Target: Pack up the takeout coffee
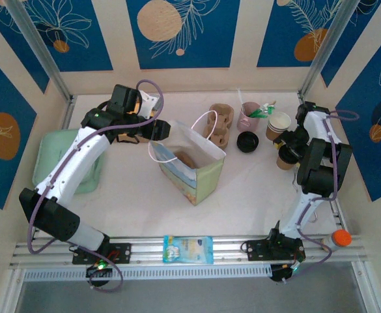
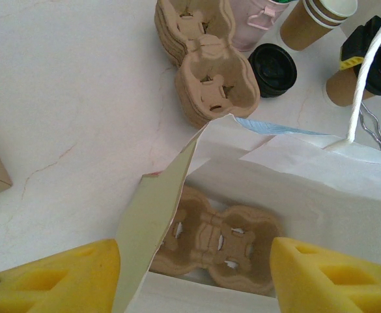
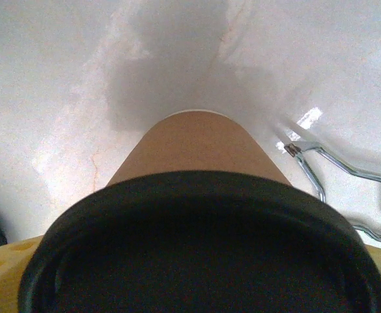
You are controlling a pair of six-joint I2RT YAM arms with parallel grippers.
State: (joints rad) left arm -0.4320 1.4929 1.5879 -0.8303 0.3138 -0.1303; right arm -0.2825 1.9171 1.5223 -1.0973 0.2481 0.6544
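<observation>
You have the left tool [image 2: 193,277] apart, straddling the rim of the paper bag [image 2: 307,189]. Your right tool [image 1: 288,152] is spread wide around the takeout coffee [image 3: 197,150], upright on the surface [image 1: 131,189], at right.

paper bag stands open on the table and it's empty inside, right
Not empty: the left wrist view shows a cardboard cup carrier lying at the bottom of the paper bag. The bag does stand open on the table.
</observation>
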